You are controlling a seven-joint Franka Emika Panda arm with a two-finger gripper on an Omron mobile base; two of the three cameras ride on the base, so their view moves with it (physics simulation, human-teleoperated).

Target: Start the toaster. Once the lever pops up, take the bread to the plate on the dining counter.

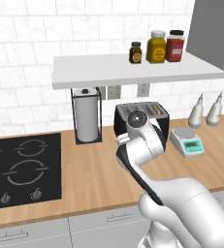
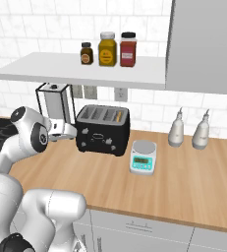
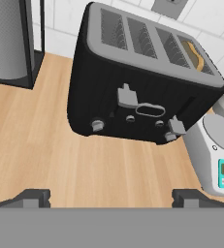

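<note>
Gripper (image 3: pixel 111 197), fingers spread wide and empty, faces the toaster (image 3: pixel 142 92) from just in front, aimed toward the grey lever (image 3: pixel 127 96) on its face. Bread (image 3: pixel 195 55) sits in the end slot nearest the scale (image 3: pixel 217 155), ready for toasting.

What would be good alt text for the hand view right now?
A black four-slot toaster stands on a light-wood counter, a tan bread slice in one end slot, with the open gripper short of its front. A paper towel holder and white kitchen scale flank it.
</note>
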